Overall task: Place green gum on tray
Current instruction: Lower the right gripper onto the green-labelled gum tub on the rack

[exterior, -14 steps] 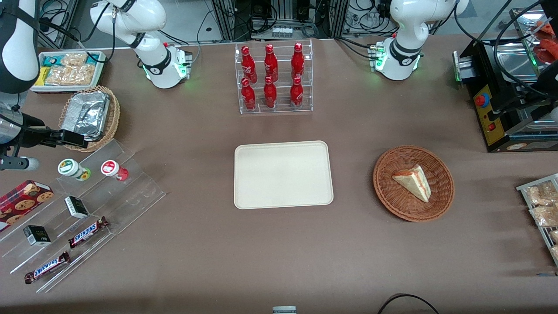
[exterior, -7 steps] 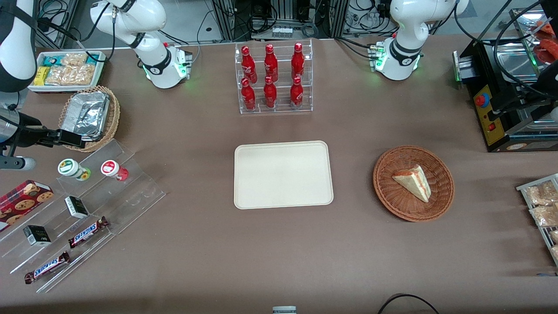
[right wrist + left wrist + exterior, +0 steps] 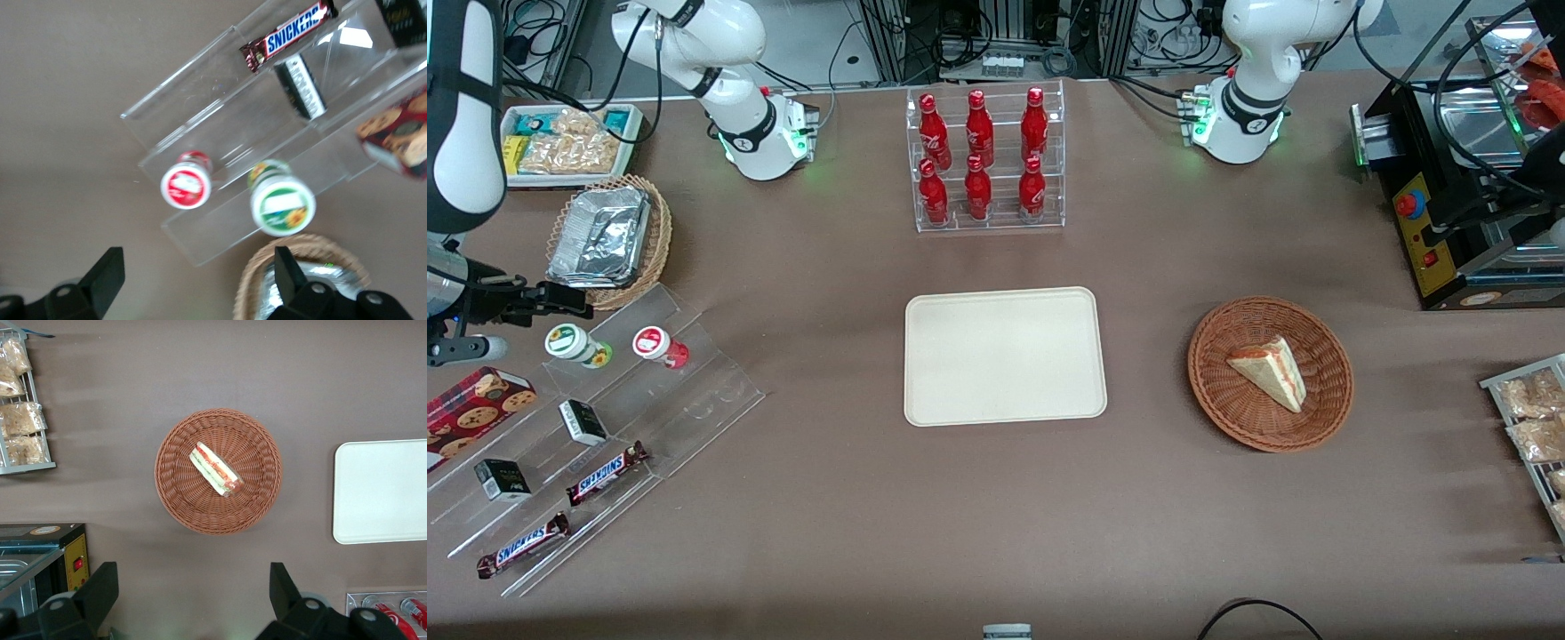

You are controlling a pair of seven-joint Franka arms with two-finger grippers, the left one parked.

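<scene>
The green gum [image 3: 570, 342], a small canister with a white lid and green-yellow label, stands on the top step of a clear acrylic shelf [image 3: 694, 391], beside a red-labelled canister [image 3: 653, 344]. My gripper [image 3: 560, 299] hovers well above and slightly farther from the front camera than the green gum [image 3: 282, 201]. It is open, with nothing between its fingers [image 3: 107, 270]. The cream tray [image 3: 1005, 356] lies flat mid-table, well off toward the parked arm's end from the shelf, and carries nothing.
A wicker basket holding a foil container [image 3: 605, 236] sits close by the gripper. Snickers bars [image 3: 607, 472], small dark boxes [image 3: 583, 421] and a cookie box [image 3: 471, 409] lie on the shelf. A cola bottle rack [image 3: 985, 160] and a sandwich basket [image 3: 1270, 373] stand farther along.
My gripper has slid off the foil basket's edge, toward the front camera and the working arm's end, ending closer to the green gum. Nothing else moved.
</scene>
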